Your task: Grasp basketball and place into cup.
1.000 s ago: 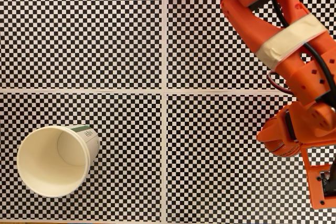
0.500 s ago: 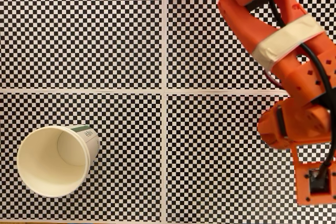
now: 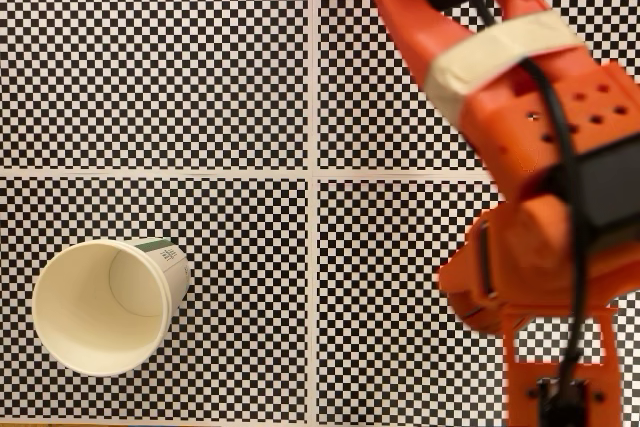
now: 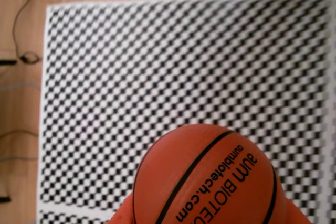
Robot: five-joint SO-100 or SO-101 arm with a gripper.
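The orange arm [image 3: 500,97] reaches in from the top of the fixed view and runs down its right side, well to the right of the cup [image 3: 105,305], with a tape band around one link. In the wrist view, the gripper [image 4: 205,214] is closed on the basketball [image 4: 205,177], with orange finger edges showing beneath it.
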